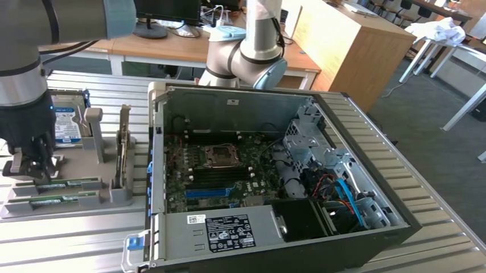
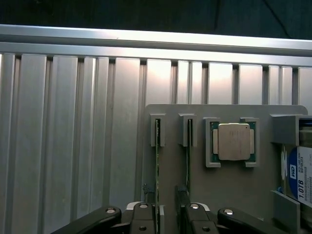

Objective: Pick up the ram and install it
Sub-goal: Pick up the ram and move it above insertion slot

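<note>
Bare ribbed tabletop [image 2: 73,146] lies open beside the grey holder [image 2: 224,190]; the gripper [image 2: 169,210], jaws apart and holding nothing, hangs just over its two ram sticks [image 2: 157,161].

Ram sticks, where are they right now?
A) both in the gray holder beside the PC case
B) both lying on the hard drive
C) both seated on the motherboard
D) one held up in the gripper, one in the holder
A: both ram sticks lie in slots of the gray holder on the exterior view's left of the PC case, with the open gripper just above them.
</note>
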`<state>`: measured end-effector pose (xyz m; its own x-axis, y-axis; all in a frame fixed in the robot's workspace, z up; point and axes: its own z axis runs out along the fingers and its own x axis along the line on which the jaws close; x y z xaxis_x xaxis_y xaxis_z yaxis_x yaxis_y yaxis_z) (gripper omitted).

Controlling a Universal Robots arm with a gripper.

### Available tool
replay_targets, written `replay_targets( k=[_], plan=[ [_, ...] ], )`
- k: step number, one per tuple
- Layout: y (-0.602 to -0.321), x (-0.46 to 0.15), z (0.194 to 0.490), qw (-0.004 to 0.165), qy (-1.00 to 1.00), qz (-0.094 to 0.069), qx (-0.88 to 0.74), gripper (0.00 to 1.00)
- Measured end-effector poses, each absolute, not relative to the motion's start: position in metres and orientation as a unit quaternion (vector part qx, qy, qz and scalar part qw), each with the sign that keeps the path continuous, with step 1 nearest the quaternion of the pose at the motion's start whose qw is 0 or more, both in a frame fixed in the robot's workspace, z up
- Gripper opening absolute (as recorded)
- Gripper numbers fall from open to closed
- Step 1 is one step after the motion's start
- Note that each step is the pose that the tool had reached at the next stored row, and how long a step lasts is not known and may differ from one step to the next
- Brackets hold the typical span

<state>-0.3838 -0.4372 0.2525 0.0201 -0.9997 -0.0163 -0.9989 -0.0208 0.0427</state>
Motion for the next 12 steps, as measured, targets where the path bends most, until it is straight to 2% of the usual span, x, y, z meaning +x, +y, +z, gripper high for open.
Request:
replay_targets(
  k=[12],
  plan=[
    [-0.437, -0.384, 0.237, 0.009, -0.7, -0.021, 0.714, 0.3]
  ],
)
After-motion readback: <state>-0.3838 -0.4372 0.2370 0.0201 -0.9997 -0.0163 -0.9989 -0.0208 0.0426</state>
